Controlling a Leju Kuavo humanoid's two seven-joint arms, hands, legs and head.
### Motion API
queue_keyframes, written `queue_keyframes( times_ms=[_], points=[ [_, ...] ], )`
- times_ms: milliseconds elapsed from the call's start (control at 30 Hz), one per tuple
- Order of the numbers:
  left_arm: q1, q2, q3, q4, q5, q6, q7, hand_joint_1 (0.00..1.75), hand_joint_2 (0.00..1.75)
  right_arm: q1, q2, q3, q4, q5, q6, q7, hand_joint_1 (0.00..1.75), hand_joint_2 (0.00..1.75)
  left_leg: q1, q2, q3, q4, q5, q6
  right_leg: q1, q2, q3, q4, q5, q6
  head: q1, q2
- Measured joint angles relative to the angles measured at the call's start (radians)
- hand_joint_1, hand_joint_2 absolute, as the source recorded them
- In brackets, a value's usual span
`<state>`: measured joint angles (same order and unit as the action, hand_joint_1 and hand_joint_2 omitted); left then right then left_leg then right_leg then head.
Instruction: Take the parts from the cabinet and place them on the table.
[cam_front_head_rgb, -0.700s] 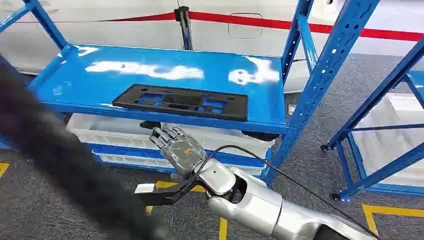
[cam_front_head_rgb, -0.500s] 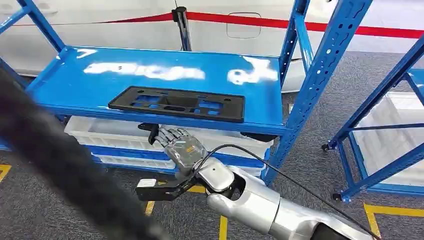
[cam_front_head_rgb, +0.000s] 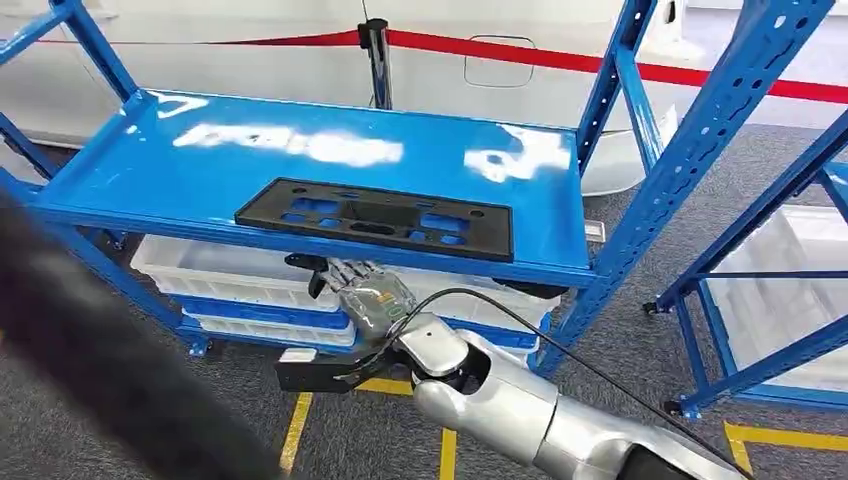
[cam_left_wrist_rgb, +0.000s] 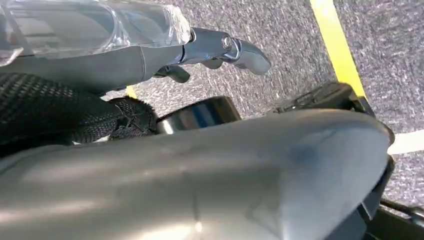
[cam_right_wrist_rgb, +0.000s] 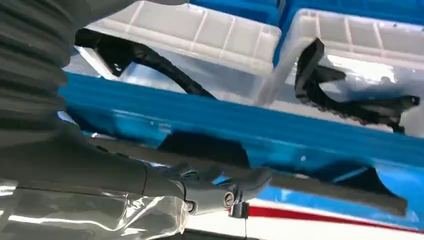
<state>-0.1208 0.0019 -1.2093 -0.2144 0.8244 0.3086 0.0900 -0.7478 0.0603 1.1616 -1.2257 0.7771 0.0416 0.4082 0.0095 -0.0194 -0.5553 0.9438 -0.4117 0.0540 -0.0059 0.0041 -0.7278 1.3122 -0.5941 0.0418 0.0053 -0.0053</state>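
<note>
Reaching for the first part, by the look of it: nothing taken off the cabinet (cam_front_head_rgb: 640, 170) yet, no table in sight. Far left, down by the floor in the left wrist view, left hand (cam_left_wrist_rgb: 220, 50) hanging beside the body over grey carpet, thumb jutting out and nothing in its hold; how the other fingers lie, impossible to tell. Further along, flat on the blue shelf (cam_front_head_rgb: 150, 160) near its front edge, black plate (cam_front_head_rgb: 378, 217), a long panel with cut-outs, untouched. Just below that edge, right hand (cam_front_head_rgb: 365, 295) raised at the shelf front, fingers apart and extended toward the underside lip, holding nothing; in the right wrist view the same hand (cam_right_wrist_rgb: 220, 187) close under the blue edge, dark panel just beyond its fingertips. Beneath, white bins (cam_front_head_rgb: 200, 270) on the lower level with more black pieces (cam_right_wrist_rgb: 345, 95) inside. Next move, as a judgement: lifting the hand above the shelf lip, then closing over the plate's near edge; risk of catching the lip.
</note>
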Motion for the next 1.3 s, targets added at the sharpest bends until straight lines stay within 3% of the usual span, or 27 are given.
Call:
queue_keyframes(
  times_ms=[33, 67, 133, 167, 267, 333, 367, 433, 467, 500, 533, 567, 633, 667, 767, 833, 867, 933, 967, 1000, 1033, 1067, 1133, 1167, 1200, 1300],
  points=[
    [0.000, 0.000, 0.000, 0.000, 0.000, 0.000, 0.000, 0.00, 0.00, 0.000, 0.000, 0.000, 0.001, -0.001, 0.000, 0.000, 0.00, 1.75, 0.000, -0.002, 0.005, 0.000, -0.004, -0.002, -0.002, 0.000, 0.009, -0.035, 0.035, 0.000, 0.000, 0.000],
    [0.000, 0.000, 0.000, 0.000, 0.000, 0.000, 0.001, 0.00, 0.00, 0.000, 0.000, 0.000, 0.001, -0.003, 0.000, 0.000, 0.00, 1.75, 0.001, -0.004, 0.012, 0.001, -0.009, -0.004, -0.003, 0.000, 0.039, -0.109, 0.085, 0.000, 0.000, 0.000],
    [0.000, 0.000, 0.000, 0.000, 0.000, 0.000, 0.003, 0.00, 0.00, -0.001, 0.000, 0.000, 0.001, -0.008, 0.000, 0.000, 0.00, 1.75, 0.001, -0.006, 0.025, 0.001, -0.020, -0.013, -0.006, 0.000, 0.122, -0.298, 0.182, -0.002, 0.000, 0.000],
    [-0.001, 0.000, 0.000, 0.000, 0.000, 0.000, 0.003, 0.00, 0.00, -0.003, 0.002, 0.000, 0.002, -0.012, 0.001, 0.000, 0.00, 1.75, -0.009, -0.008, 0.023, 0.008, -0.028, -0.021, -0.002, 0.002, 0.137, -0.339, 0.174, -0.005, 0.001, 0.000],
    [0.000, 0.000, 0.000, 0.000, 0.002, 0.000, 0.003, 0.00, 0.00, -0.003, 0.004, -0.001, 0.003, -0.024, 0.000, 0.000, 0.00, 1.75, -0.003, -0.007, 0.023, -0.001, -0.026, -0.034, 0.003, 0.005, 0.130, -0.335, 0.174, -0.023, 0.000, 0.000],
    [0.000, 0.001, 0.000, 0.000, 0.004, 0.002, 0.005, 0.00, 0.00, -0.004, 0.010, -0.003, 0.003, -0.031, -0.001, 0.006, 0.00, 1.75, 0.000, -0.001, 0.016, 0.017, -0.043, -0.044, -0.007, 0.004, 0.136, -0.341, 0.176, -0.035, 0.000, 0.000],
    [-0.001, 0.001, 0.000, 0.000, 0.004, 0.003, 0.005, 0.00, 0.00, -0.005, 0.011, -0.006, 0.003, -0.033, -0.002, 0.005, 0.00, 1.75, 0.000, 0.003, -0.010, 0.072, -0.071, -0.049, -0.008, 0.003, 0.137, -0.341, 0.174, -0.042, -0.004, 0.000],
    [-0.001, 0.002, 0.000, 0.000, 0.004, 0.004, 0.005, 0.00, 0.00, -0.005, 0.013, -0.006, 0.003, -0.045, -0.010, 0.015, 0.00, 1.75, 0.001, 0.003, -0.104, 0.250, -0.142, -0.058, -0.007, 0.002, 0.138, -0.341, 0.171, -0.047, -0.006, 0.000],
    [-0.001, 0.002, 0.000, 0.000, 0.005, 0.005, 0.006, 0.00, 0.00, -0.003, 0.013, -0.007, 0.003, -0.047, -0.017, 0.028, 0.00, 1.75, 0.001, 0.003, -0.149, 0.327, -0.162, -0.059, -0.006, 0.001, 0.139, -0.341, 0.169, -0.048, -0.006, 0.000],
    [-0.001, 0.002, 0.000, 0.000, 0.005, 0.006, 0.006, 0.00, 0.00, -0.002, 0.013, -0.008, 0.003, -0.054, -0.026, 0.036, 0.00, 1.75, 0.001, 0.004, -0.171, 0.356, -0.159, -0.059, -0.005, 0.001, 0.140, -0.341, 0.168, -0.048, -0.006, 0.000],
    [-0.001, 0.002, 0.000, 0.000, 0.005, 0.006, 0.008, 0.00, 0.00, -0.002, 0.013, -0.009, 0.003, -0.055, -0.033, 0.043, 0.00, 1.75, 0.001, 0.004, -0.168, 0.331, -0.132, -0.057, -0.005, 0.002, 0.144, -0.341, 0.166, -0.048, -0.006, 0.000],
    [-0.001, 0.002, 0.000, 0.000, 0.006, 0.006, 0.008, 0.00, 0.00, -0.002, 0.013, -0.011, 0.003, -0.055, -0.043, 0.048, 0.00, 1.75, 0.001, 0.004, -0.138, 0.261, -0.085, -0.054, -0.005, 0.003, 0.149, -0.341, 0.163, -0.047, -0.006, 0.000],
    [-0.001, 0.002, 0.000, 0.000, 0.006, 0.007, 0.009, 0.00, 0.00, -0.002, 0.013, -0.016, 0.003, -0.056, -0.058, 0.060, 0.00, 1.75, -0.002, 0.005, -0.050, 0.065, 0.011, -0.041, -0.004, 0.005, 0.163, -0.341, 0.155, -0.042, -0.006, 0.000],
    [-0.001, 0.003, 0.000, 0.001, 0.005, 0.007, 0.010, 0.00, 0.00, -0.002, 0.013, -0.019, 0.003, -0.056, -0.066, 0.060, 0.00, 1.75, -0.009, 0.008, -0.028, 0.013, 0.012, -0.033, 0.002, 0.006, 0.165, -0.340, 0.151, -0.037, -0.006, 0.000],
    [0.000, 0.003, 0.000, 0.001, 0.004, 0.007, 0.010, 0.00, 0.00, -0.002, 0.011, -0.031, 0.003, -0.053, -0.082, 0.064, 0.00, 1.75, -0.015, 0.007, -0.025, 0.011, 0.009, -0.025, -0.001, 0.006, 0.165, -0.344, 0.147, -0.024, -0.006, 0.000],
    [0.000, 0.002, 0.000, 0.001, 0.004, 0.007, 0.010, 0.00, 0.00, -0.001, 0.011, -0.038, 0.003, -0.052, -0.088, 0.064, 0.00, 1.75, -0.003, 0.007, -0.013, -0.003, 0.015, -0.014, -0.001, 0.005, 0.169, -0.339, 0.137, -0.012, -0.006, 0.000],
    [0.000, 0.002, 0.000, 0.001, 0.004, 0.007, 0.010, 0.00, 0.00, -0.002, 0.011, -0.040, 0.003, -0.051, -0.091, 0.064, 0.00, 1.75, -0.003, 0.007, -0.008, -0.005, 0.014, -0.012, 0.001, 0.004, 0.156, -0.301, 0.115, -0.006, -0.001, 0.000],
    [0.001, 0.002, 0.000, 0.001, 0.004, 0.007, 0.011, 0.00, 0.00, -0.001, 0.009, -0.042, 0.003, -0.051, -0.095, 0.064, 0.00, 1.75, -0.003, 0.008, -0.002, -0.005, 0.009, -0.003, -0.002, 0.003, 0.080, -0.144, 0.040, 0.001, 0.001, 0.000],
    [0.001, 0.002, 0.000, 0.001, 0.004, 0.007, 0.011, 0.00, 0.00, 0.002, 0.007, -0.042, 0.003, -0.050, -0.099, 0.064, 0.00, 1.75, -0.004, 0.008, 0.000, -0.004, 0.006, -0.001, -0.002, 0.003, 0.039, -0.068, 0.015, 0.004, 0.001, 0.000],
    [0.001, 0.003, 0.000, 0.001, 0.004, 0.007, 0.011, 0.00, 0.00, 0.005, 0.005, -0.042, 0.003, -0.042, -0.106, 0.063, 0.00, 1.75, -0.004, 0.008, 0.002, -0.004, 0.004, 0.000, -0.003, 0.003, 0.009, -0.020, 0.009, 0.005, 0.001, 0.000],
    [0.002, 0.003, 0.000, 0.001, 0.004, 0.007, 0.011, 0.00, 0.00, 0.007, 0.003, -0.043, 0.003, -0.039, -0.111, 0.060, 0.00, 1.75, -0.003, 0.006, 0.005, -0.004, 0.002, 0.000, -0.004, 0.003, 0.004, -0.028, 0.029, 0.006, 0.001, 0.000],
    [0.001, 0.002, 0.000, 0.001, 0.004, 0.007, 0.011, 0.00, 0.00, 0.007, 0.002, -0.044, -0.003, -0.032, -0.115, 0.059, 0.00, 1.75, -0.003, 0.003, 0.009, -0.003, -0.002, -0.002, -0.006, 0.002, 0.024, -0.084, 0.070, 0.006, 0.001, 0.000],
    [0.001, 0.002, 0.000, 0.001, 0.004, 0.007, 0.011, 0.00, 0.00, 0.007, 0.002, -0.049, -0.016, -0.031, -0.116, 0.058, 0.00, 1.75, -0.001, 0.001, 0.021, -0.001, -0.012, -0.010, -0.007, 0.002, 0.108, -0.266, 0.166, 0.004, 0.001, 0.000],
    [0.001, 0.003, 0.000, 0.001, 0.004, 0.007, 0.011, 0.00, 0.00, 0.007, 0.002, -0.053, -0.023, -0.029, -0.116, 0.058, 0.00, 1.75, -0.003, 0.001, 0.023, 0.001, -0.017, -0.016, -0.009, 0.002, 0.134, -0.329, 0.177, 0.003, 0.001, 0.000],
    [0.000, 0.003, 0.000, 0.001, 0.004, 0.007, 0.011, 0.00, 0.00, 0.006, 0.003, -0.055, -0.029, -0.028, -0.118, 0.058, 0.00, 1.75, -0.010, -0.001, 0.021, 0.006, -0.023, -0.023, -0.006, 0.004, 0.139, -0.336, 0.173, -0.006, 0.001, 0.000],
    [0.000, 0.004, 0.000, 0.001, 0.004, 0.007, 0.011, 0.00, 0.00, 0.007, 0.002, -0.056, -0.042, -0.023, -0.118, 0.058, 0.00, 1.75, -0.005, 0.000, 0.023, -0.002, -0.025, -0.036, 0.001, 0.006, 0.137, -0.336, 0.170, -0.026, 0.001, 0.000]
  ],
)
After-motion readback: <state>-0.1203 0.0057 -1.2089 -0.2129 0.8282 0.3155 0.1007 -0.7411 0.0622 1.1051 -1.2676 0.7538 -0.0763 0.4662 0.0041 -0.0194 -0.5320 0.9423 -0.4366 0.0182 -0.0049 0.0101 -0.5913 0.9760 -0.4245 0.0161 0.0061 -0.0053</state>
